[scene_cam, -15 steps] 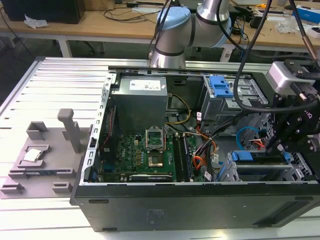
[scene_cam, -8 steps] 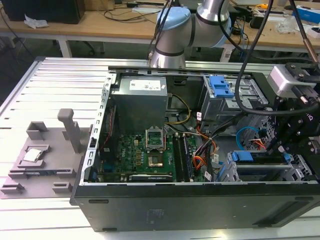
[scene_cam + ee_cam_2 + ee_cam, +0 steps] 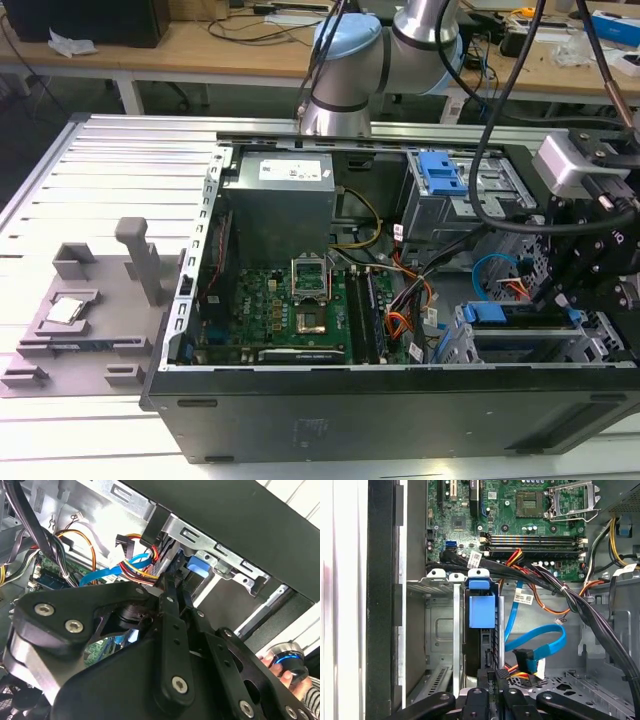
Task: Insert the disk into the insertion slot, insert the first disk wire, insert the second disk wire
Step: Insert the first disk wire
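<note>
blue plastic frames the disk point(image 3: 520, 322), which in the exterior view sits on edge, seated in the slot point(image 3: 530, 350) at the corner of the case point(image 3: 350, 410) on the exterior view's right. the gripper point(image 3: 585, 285) is just above its end, and the case stands on a ribbed tabletop point(image 3: 100, 160).

in the second wrist view the gripper point(image 3: 174, 582) points at the disk point(image 3: 197, 564). loose wires point(image 3: 117, 572) lie just beside it, and a hand point(image 3: 287, 677) is outside the case wall.

in the first wrist view the disk point(image 3: 481, 611) stands between the sheet walls of the slot point(image 3: 437, 630). the gripper point(image 3: 491, 675) is at its end, near a blue wire point(image 3: 540, 642). the gripper is nearly closed; whether it is pinching something, i cannot tell.

i judge the disk stiff, fairly heavy, slick on bare metal and sensitive to knocks, so best held by the carrier's edges. room looks tight between sheet-metal edges and wires.
</note>
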Controlling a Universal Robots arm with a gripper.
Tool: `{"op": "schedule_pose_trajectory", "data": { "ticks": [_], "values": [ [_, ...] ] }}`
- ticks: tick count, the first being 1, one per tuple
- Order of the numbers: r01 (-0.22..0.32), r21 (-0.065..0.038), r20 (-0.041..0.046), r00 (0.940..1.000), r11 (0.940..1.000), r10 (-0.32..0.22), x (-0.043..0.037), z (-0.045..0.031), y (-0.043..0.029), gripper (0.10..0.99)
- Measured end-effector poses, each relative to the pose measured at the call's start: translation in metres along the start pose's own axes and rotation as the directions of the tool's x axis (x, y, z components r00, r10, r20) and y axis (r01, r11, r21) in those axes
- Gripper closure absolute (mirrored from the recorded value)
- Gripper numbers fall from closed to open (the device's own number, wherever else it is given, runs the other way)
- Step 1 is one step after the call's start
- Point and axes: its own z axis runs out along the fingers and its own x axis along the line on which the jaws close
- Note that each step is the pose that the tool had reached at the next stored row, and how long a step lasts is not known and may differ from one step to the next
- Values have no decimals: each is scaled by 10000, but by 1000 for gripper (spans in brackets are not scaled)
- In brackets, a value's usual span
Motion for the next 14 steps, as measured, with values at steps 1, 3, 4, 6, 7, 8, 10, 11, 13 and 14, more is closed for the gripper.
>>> {"op": "schedule_pose_trajectory", "data": {
  "ticks": [1, 3, 4, 6, 7, 8, 10, 11, 13, 14],
  "values": [
    [0, 0, 1, 10000, 10000, 0, 0, 1, 0, 910],
    [1, 1, 14, 10000, 10000, -1, 0, 9, 0, 898],
    [0, 0, 13, 10000, 10000, 0, 0, 9, 0, 839],
    [0, 0, 2, 10000, 10000, 0, 0, 5, 0, 776],
    [0, 0, 2, 10000, 10000, 0, 0, 5, 0, 776],
    [0, 0, 1, 10000, 10000, 0, 0, 0, 0, 776],
    [0, 0, 2, 10000, 10000, 0, 0, -67, 3, 776],
    [0, 0, 3, 10000, 10000, 0, -1, -188, 8, 776],
    [0, 0, 3, 10000, 10000, 0, -3, -347, 15, 776],
    [-1, 0, 2, 10000, 10000, 1, -4, -391, 17, 776]
  ]
}}
